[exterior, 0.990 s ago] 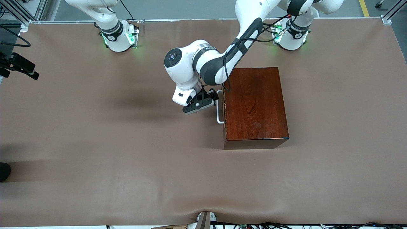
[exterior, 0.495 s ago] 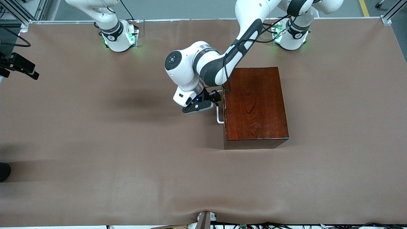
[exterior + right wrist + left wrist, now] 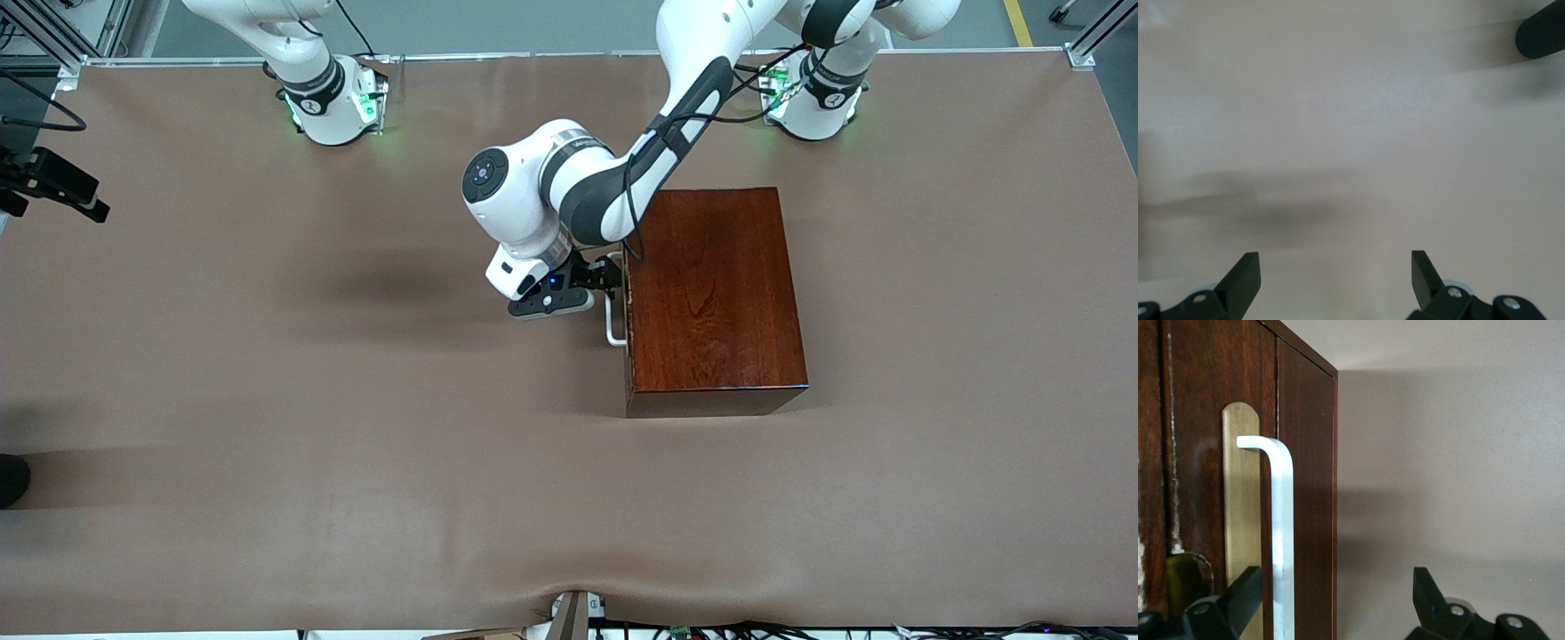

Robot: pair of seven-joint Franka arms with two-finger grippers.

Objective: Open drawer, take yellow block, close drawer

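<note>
Now the left gripper point(image 3: 597, 286) has been eased closer to the drawer point(image 3: 1298, 507) front, jaws parted astride its white loop handle point(image 3: 1279, 527) (not yet clamped). Opening is judged imminent. No yellow block is seen. The right gripper point(image 3: 1335, 283) waits, spread wide.

high front camera; wrist cameras look close.

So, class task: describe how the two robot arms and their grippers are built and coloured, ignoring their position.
Both arms are glossy white with dark grey joint bands; green lights glow at their bases. The left arm carries a black cable along its link and a round dark cap with a blue dot. The left gripper is black with a small blue light. The right gripper has black, wedge-shaped jaws with silver screws.
</note>
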